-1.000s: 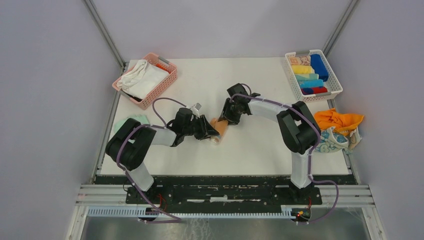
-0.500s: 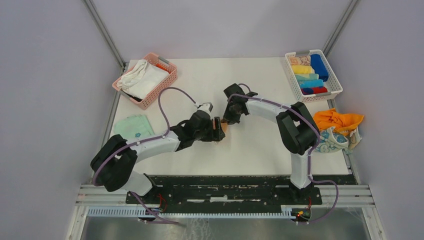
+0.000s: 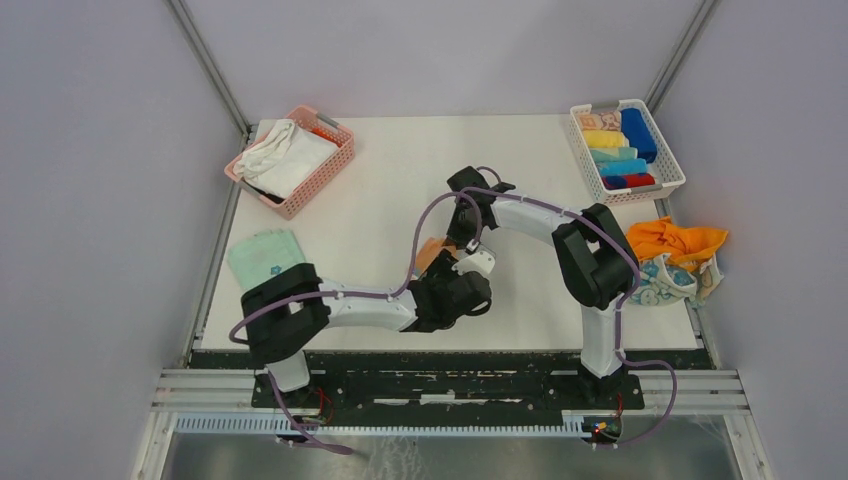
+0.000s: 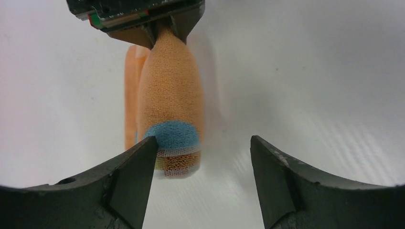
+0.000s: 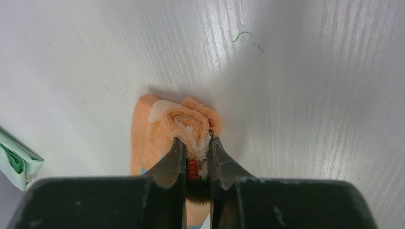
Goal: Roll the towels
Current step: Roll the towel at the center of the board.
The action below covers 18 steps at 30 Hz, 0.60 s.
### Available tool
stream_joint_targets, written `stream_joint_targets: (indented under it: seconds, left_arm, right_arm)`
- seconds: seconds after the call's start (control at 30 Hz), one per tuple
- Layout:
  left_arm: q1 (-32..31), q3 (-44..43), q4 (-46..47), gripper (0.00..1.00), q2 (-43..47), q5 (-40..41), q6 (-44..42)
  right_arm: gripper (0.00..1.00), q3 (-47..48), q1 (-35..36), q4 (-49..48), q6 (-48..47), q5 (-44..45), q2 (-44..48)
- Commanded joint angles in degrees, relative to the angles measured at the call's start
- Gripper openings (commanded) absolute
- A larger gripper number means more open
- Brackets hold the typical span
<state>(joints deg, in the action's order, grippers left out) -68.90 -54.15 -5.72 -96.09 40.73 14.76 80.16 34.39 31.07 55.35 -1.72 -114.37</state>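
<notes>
Top view: the left arm's wrist housing [image 3: 455,290] covers the left tool [image 4: 200,164] and most of the peach towel roll [image 4: 169,100]; only a sliver of cloth shows. The right tool [image 5: 197,155] fingertips are also hidden there.

Left wrist view: the bottom edge cuts off both left fingers; the top edge cuts off the right tool body.

Right wrist view: the fingers mask the roll's near portion; the left edge crops the mint green towel [image 5: 14,162].

The white-and-teal towel [image 3: 665,282] lies partly under the orange towel [image 3: 680,240]; its print is too small to read.
</notes>
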Motion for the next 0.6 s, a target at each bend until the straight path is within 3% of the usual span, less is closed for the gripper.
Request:
stream_joint_targets:
  seconds: [0.0, 0.3, 0.57]
  left_arm:
    - [-0.32, -3.08, 4.08, 0.78, -5.0, 10.69, -8.93]
    - [0.35, -3.95, 2.84, 0.77, -13.04, 12.41, -6.55]
    - [6.23, -2.13, -1.05, 0.69, -9.98, 1.08, 1.08]
  right_arm:
    - [0.04, 0.71, -0.01, 3.66, -1.7, 1.12, -1.73]
    - [0.04, 0.61, -0.05, 2.76, -2.56, -0.93, -1.91]
    - [0.04, 0.7, -0.33, 1.48, -3.1, -3.36, -1.94]
